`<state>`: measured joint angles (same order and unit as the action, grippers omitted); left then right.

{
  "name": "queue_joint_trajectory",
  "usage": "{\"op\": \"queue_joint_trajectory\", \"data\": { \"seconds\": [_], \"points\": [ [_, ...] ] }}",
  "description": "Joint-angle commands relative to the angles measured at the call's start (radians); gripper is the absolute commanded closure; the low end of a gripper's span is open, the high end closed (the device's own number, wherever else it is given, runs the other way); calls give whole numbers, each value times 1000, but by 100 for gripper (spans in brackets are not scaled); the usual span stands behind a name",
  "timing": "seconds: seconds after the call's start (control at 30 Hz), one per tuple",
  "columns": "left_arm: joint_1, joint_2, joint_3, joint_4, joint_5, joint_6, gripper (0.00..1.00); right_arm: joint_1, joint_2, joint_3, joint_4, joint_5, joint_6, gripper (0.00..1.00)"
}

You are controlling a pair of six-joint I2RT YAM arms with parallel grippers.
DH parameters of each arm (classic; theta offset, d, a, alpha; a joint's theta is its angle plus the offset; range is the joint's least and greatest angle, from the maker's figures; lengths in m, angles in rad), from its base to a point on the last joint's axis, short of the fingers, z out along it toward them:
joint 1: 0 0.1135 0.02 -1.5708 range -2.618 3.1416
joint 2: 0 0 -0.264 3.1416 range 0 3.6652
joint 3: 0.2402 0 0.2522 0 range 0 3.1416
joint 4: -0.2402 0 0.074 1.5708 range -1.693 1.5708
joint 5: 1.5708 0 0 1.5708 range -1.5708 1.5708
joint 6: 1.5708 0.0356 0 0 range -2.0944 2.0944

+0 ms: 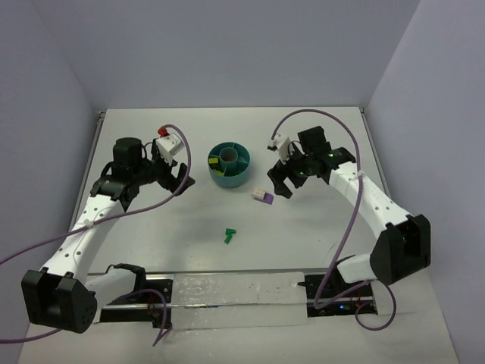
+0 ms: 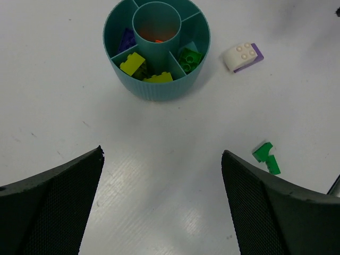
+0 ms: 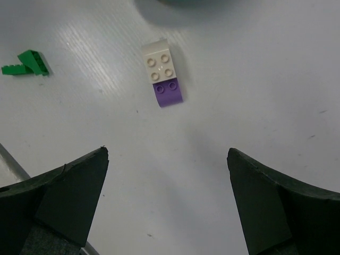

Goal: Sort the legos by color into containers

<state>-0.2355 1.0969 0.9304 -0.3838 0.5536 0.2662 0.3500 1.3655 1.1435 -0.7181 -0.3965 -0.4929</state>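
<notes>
A white table (image 1: 288,250) stands enclosed by plain pale lavender walls (image 1: 227,45) on three sides.

My left arm (image 1: 79,231) reaches from the near left corner of the table (image 1: 303,235) up along the left edge. Its wrist is turned inward, so the left gripper (image 1: 179,174) points toward the middle, jaws spread wide with nothing between them. My right arm (image 1: 371,201) climbs from the near right corner toward the far edge, and the right gripper (image 1: 282,184) angles down and inward, jaws likewise wide apart and empty above the tabletop.
</notes>
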Motion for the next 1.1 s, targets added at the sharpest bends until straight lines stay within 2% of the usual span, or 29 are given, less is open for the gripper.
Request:
{"op": "queue_joint_trajectory", "data": {
  "seconds": [0.0, 0.2, 0.3, 0.4, 0.53, 0.7, 0.93, 1.07],
  "points": [
    [16, 0, -7, 49, 164, 205, 3, -2, 70, 56, -20, 4, 8, 0],
    [16, 84, -18, -13, 209, 333, 5, -6, 181, 123, -17, 56, -24, 3],
    [18, 111, -39, 26, 173, 332, 5, 4, 256, 207, -49, 56, -48, 7],
    [35, 115, -36, 70, 154, 295, 4, 16, 371, 359, -129, 64, -38, 14],
    [59, 151, -4, 65, 146, 306, 4, 46, 437, 418, -113, 104, -39, 16],
    [103, 186, 20, 111, 143, 232, 3, 86, 471, 419, -93, 95, -49, 16],
    [133, 216, 34, 109, 129, 230, 3, 142, 475, 362, -1, 116, -32, 16],
    [156, 229, 40, 95, 140, 257, 2, 156, 453, 268, 98, 129, -16, 16]
  ]
}}
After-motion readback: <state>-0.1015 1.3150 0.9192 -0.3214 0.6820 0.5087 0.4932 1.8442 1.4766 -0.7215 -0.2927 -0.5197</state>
